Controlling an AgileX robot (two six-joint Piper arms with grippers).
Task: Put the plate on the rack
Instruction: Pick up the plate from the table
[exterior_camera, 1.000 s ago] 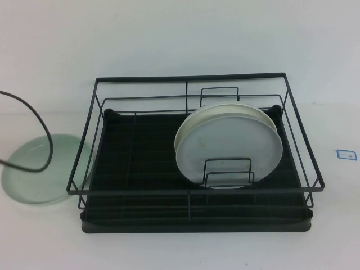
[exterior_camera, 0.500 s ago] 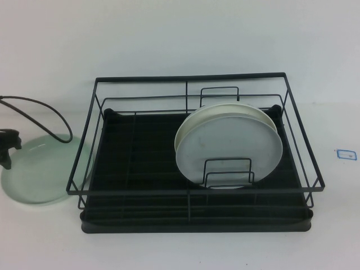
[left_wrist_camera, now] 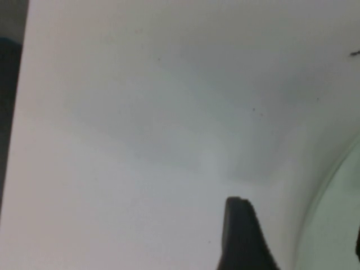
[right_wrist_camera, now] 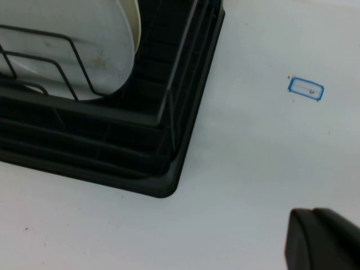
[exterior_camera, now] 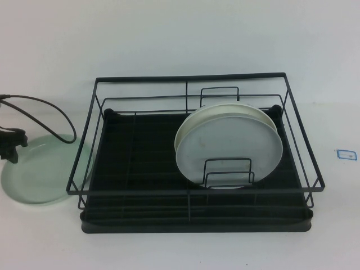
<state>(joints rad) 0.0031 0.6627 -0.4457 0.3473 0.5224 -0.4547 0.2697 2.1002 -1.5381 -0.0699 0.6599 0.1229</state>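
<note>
The pale mint-green plate (exterior_camera: 45, 171) lies flat on the white table, left of the rack (exterior_camera: 140, 163). My left gripper (exterior_camera: 16, 149) hangs at the plate's far-left rim, just inside the high view's edge. In the left wrist view this left gripper (left_wrist_camera: 296, 222) stands open, one dark finger (left_wrist_camera: 242, 239) over the bare table and the plate's rim (left_wrist_camera: 337, 219) between the jaws, nothing gripped. My right gripper (right_wrist_camera: 306, 219) is shut and empty, well above the table off the rack's near right corner (right_wrist_camera: 163, 183); it is outside the high view.
A white plate (exterior_camera: 228, 149) stands on edge in the rack's wire loops, right of centre. A black cable (exterior_camera: 50, 115) arcs over the mint plate's back. A small blue-edged label (exterior_camera: 345, 153) lies on the table right of the rack.
The left gripper has come in from the left edge and moved slightly right and down over the plate's rim. Its cable has shifted with it. The plates and rack have not moved.
</note>
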